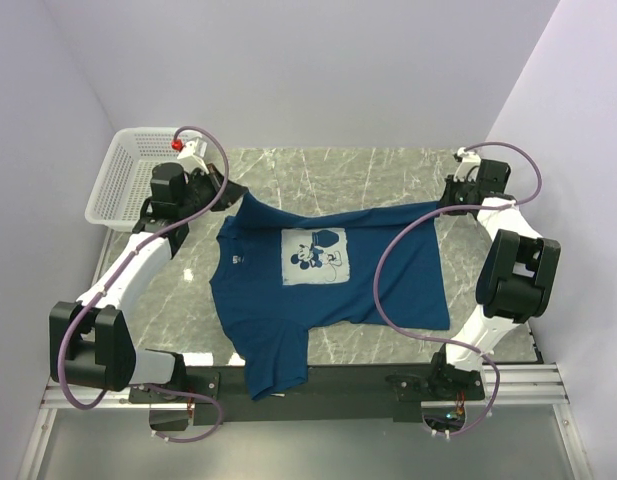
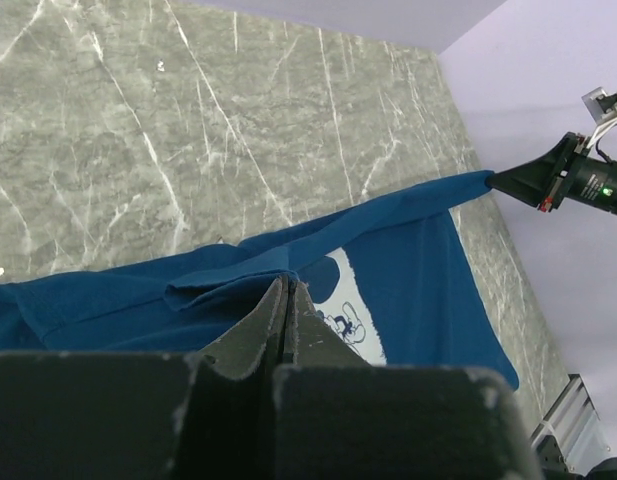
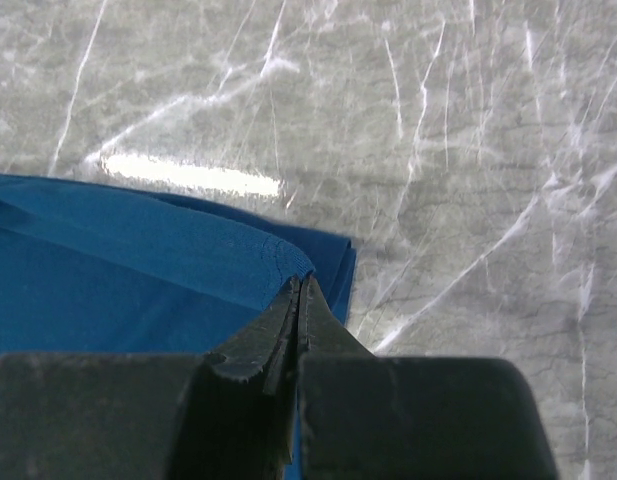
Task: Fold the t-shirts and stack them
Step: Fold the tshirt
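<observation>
A dark navy t-shirt [image 1: 378, 280] with a pale square cartoon print [image 1: 315, 256] lies sideways on the marble table [image 1: 388, 170], neck label to the left. One sleeve hangs over the near edge. My left gripper [image 1: 231, 193] is shut on the t-shirt's far left corner, and the left wrist view shows cloth [image 2: 408, 260] bunched at its tips [image 2: 288, 285]. My right gripper [image 1: 443, 207] is shut on the far right corner, with a fold of the t-shirt [image 3: 138, 260] pinched at its closed tips [image 3: 300, 285]. The far edge runs taut and slightly lifted between the two grippers.
A white plastic mesh basket [image 1: 123, 180] stands at the table's far left corner, just behind the left arm. Pale purple walls close in the back and both sides. The right gripper [image 2: 508, 180] also shows in the left wrist view.
</observation>
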Action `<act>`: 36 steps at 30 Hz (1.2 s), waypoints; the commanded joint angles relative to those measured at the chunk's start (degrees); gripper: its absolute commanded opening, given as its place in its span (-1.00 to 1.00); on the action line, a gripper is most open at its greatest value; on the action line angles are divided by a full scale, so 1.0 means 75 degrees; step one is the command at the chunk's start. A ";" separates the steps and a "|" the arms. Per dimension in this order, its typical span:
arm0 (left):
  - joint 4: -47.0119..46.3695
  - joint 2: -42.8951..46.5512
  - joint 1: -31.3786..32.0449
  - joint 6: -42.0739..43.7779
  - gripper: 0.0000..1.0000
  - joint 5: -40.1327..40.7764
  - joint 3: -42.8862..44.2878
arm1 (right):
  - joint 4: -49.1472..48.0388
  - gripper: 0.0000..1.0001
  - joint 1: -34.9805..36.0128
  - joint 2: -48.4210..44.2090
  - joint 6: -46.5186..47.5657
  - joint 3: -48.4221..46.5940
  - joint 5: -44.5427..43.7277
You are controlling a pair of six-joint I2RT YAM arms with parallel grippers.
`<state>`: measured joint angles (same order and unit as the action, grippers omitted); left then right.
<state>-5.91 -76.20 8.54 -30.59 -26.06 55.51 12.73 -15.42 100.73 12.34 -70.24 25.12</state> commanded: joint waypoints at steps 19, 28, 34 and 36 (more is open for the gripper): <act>0.0472 0.0692 -0.0036 0.0422 -0.99 -0.0755 -0.0545 | 0.0154 0.00 -0.0815 -0.1512 0.0628 0.1149 -0.0198; 0.0671 0.0809 -0.0036 0.0492 -0.99 -0.0837 -0.0697 | 0.0388 0.05 -0.0815 -0.1794 0.0628 0.1373 0.0388; 0.0765 0.0844 -0.0036 0.0539 -0.99 -0.0849 -0.0768 | 0.0435 0.06 -0.0815 -0.1841 0.0652 0.1431 0.0447; 0.0765 0.0867 -0.0036 0.0539 -0.99 -0.0872 -0.0803 | 0.0435 0.06 -0.0815 -0.1852 0.0652 0.1443 0.0447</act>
<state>0.49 -71.79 8.54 -27.97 -30.85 49.74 15.92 -21.63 89.34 16.43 -60.07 27.46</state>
